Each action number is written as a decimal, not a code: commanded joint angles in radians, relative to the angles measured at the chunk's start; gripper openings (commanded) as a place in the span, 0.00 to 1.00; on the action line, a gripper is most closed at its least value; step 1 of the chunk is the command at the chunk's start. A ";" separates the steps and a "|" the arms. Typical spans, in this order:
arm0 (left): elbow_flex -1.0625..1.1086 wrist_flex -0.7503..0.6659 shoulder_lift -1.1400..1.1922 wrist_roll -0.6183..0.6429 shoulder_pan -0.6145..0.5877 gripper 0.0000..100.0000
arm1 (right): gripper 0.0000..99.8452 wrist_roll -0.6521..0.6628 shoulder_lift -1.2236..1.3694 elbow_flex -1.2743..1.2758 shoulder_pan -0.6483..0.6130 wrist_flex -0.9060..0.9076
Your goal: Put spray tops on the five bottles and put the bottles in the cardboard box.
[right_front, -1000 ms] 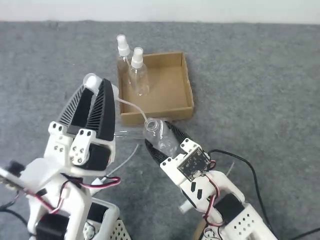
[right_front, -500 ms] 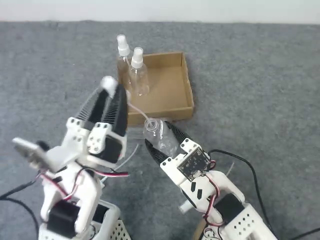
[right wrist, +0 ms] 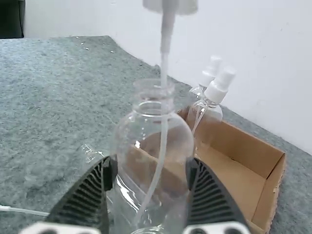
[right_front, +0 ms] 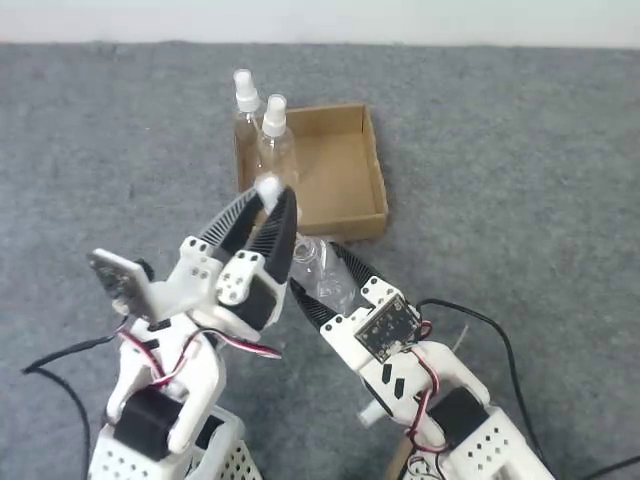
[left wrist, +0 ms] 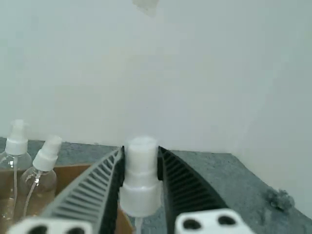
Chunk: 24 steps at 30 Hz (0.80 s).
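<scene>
Your left gripper (left wrist: 140,155) squeezes a spray top (left wrist: 141,183) just above the bottle (right wrist: 151,129), which your right gripper (right wrist: 151,169) holds tight.

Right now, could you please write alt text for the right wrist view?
The right gripper holds a clear bottle upright; a spray top hangs above its neck, tube inside. Behind, two capped bottles stand in a cardboard box.

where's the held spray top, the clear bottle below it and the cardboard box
spray top (left wrist: 141,175): left wrist view, on its white collar.
clear bottle (right wrist: 136,146): right wrist view, on its body below the neck.
cardboard box (right_front: 340,180): high view, on its bare floor.
</scene>
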 commanded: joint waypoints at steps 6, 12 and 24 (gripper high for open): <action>-0.002 0.028 -0.005 -0.097 0.074 0.02 | 0.01 0.011 -0.022 0.021 -0.007 -0.001; -0.008 0.086 -0.005 -0.158 0.081 0.02 | 0.01 0.009 -0.024 0.021 0.035 -0.008; -0.021 0.170 -0.005 -0.114 0.072 0.19 | 0.01 0.009 -0.024 0.021 0.033 -0.004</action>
